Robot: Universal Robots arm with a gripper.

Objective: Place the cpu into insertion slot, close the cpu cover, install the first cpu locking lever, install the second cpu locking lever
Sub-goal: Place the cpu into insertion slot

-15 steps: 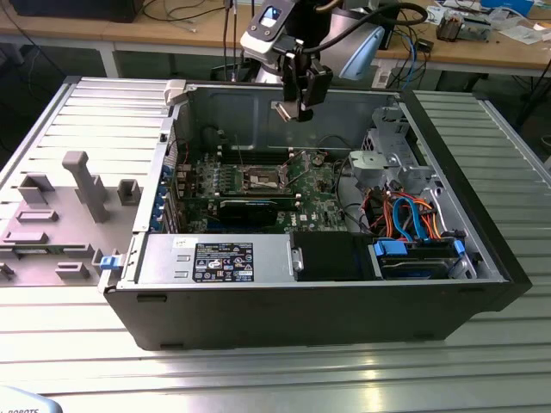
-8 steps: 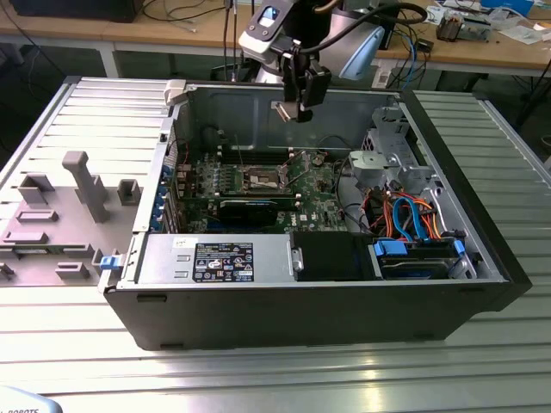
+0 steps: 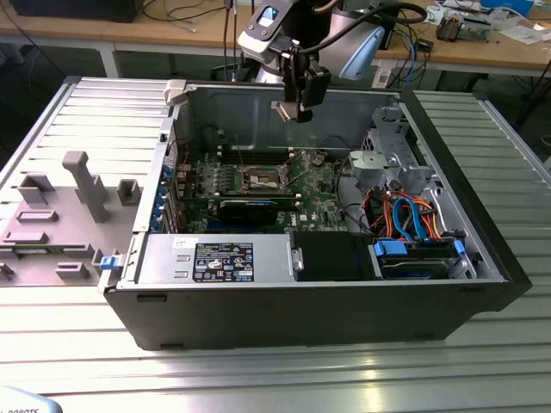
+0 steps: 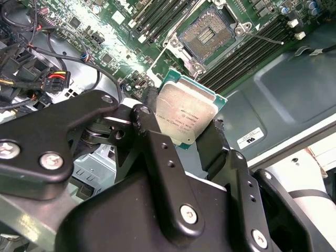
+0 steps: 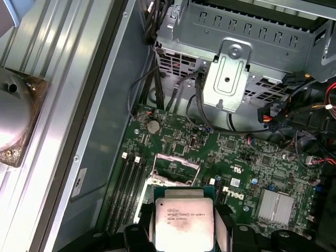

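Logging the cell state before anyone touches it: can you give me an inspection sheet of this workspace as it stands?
Surface: ribbed metal table carrying an open computer case.
Job's things: cpu held above the green board, not seated; insertion slot uncovered and empty.
Clutter: grey fixture blocks at the exterior view's left.
Grippers: gripper, jaws shut on the cpu.
Cables: orange and blue cables below the drive cage.
Surroundings: wooden bench behind, strewn with wires.
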